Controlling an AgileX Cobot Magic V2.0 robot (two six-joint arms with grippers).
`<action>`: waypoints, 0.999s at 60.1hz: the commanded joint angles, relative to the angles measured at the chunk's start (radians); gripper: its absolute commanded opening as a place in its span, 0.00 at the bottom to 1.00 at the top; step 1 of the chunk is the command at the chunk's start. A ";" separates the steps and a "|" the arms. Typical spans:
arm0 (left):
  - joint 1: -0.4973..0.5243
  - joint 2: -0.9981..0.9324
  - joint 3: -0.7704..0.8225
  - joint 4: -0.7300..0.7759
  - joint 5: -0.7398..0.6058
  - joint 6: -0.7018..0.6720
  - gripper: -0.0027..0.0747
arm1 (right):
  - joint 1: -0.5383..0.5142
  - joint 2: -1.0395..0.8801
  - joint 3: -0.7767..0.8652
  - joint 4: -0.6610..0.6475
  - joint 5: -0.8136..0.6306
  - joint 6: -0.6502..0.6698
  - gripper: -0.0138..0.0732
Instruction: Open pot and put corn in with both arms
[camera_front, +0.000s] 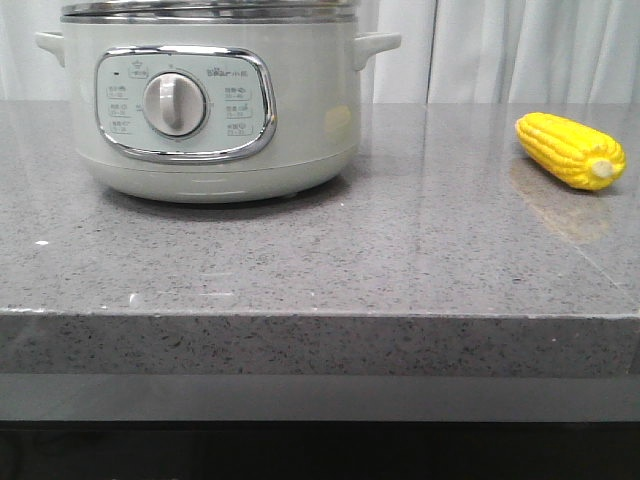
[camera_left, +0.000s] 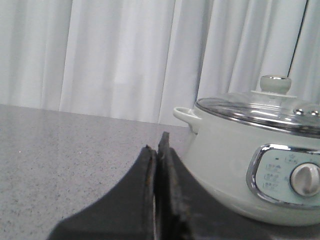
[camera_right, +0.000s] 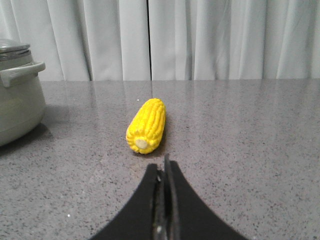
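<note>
Right wrist view: corn (camera_right: 146, 125) just ahead of right tool (camera_right: 165, 167), apart; jaws pressed together.

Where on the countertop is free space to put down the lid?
The widest bare patch lies between the pot and the corn. The strip along the countertop's front edge is bare too. The left is crowded by the pot; the lid is on it.
</note>
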 joint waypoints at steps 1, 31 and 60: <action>0.001 0.008 -0.115 0.005 -0.013 -0.001 0.01 | -0.007 -0.012 -0.120 0.000 0.010 -0.019 0.08; 0.001 0.429 -0.765 0.005 0.484 0.004 0.01 | -0.007 0.376 -0.652 -0.001 0.298 -0.028 0.08; 0.001 0.626 -0.757 -0.007 0.556 0.004 0.01 | -0.007 0.634 -0.661 0.003 0.423 -0.028 0.08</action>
